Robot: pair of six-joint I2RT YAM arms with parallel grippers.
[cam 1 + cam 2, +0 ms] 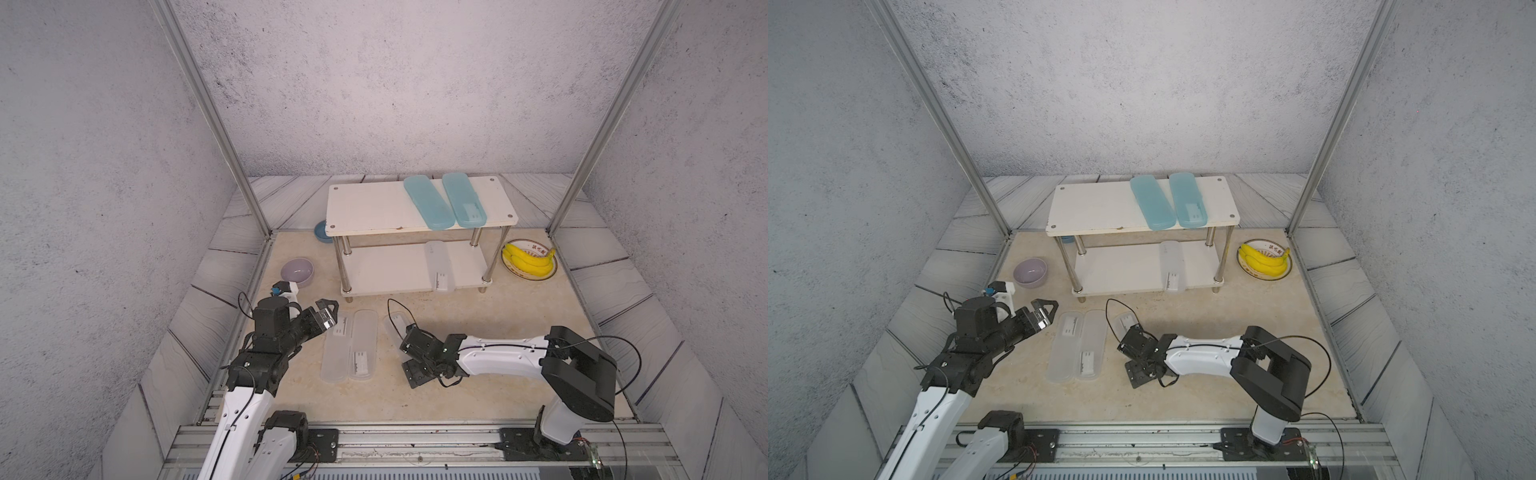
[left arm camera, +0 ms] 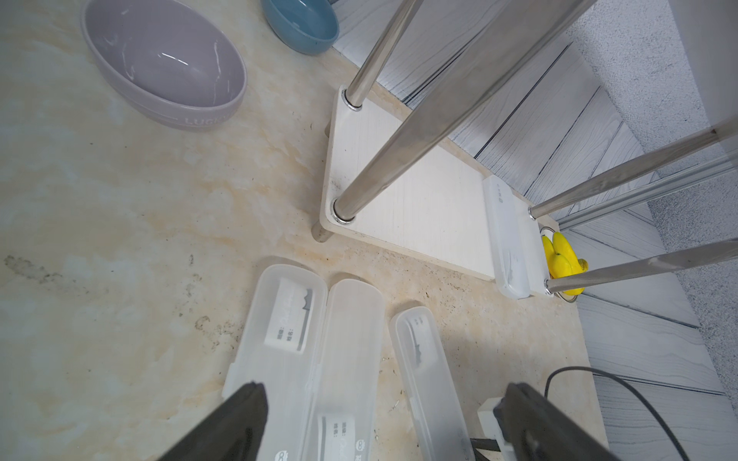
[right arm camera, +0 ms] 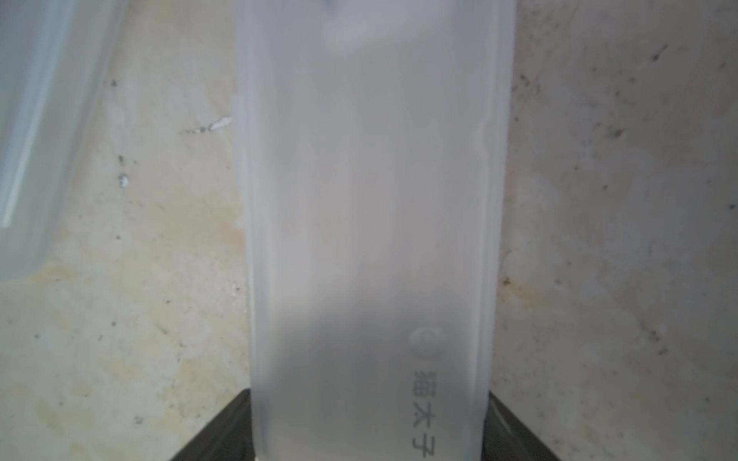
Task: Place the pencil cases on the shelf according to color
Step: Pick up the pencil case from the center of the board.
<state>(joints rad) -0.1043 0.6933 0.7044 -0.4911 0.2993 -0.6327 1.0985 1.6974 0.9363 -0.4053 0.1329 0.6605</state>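
Beige, marble-patterned tabletop [image 1: 519, 316], matte and faintly stained, fills a booth of grey speckled walls [image 1: 374, 83] with bare metal posts at the corners. At the back stands the shelf [image 1: 374, 208]: two flat white boards on four shiny chrome tubes. On its upper board lie two long, round-ended, see-through plastic cases side by side, a plain teal case [image 1: 428, 201] and a labelled teal case [image 1: 464, 199]. A frosted white case [image 1: 439, 266] lies on the lower board.

A pair of frosted cases [image 1: 337, 349] lies on the tabletop in front of the shelf, long sides touching. A third frosted case [image 3: 367, 199] lies just to their right.

My left gripper [image 1: 326, 311] hovers near the far end of the pair, jaws apart, holding nothing. My right gripper [image 1: 409, 355] is down at the third frosted case, with one dark finger tight beside each long edge. Whether they press it, I cannot tell.

A glossy lilac bowl [image 1: 296, 271] and a blue bowl [image 1: 321, 231] sit left of the shelf, and yellow bananas [image 1: 530, 262] on a plate sit to its right.
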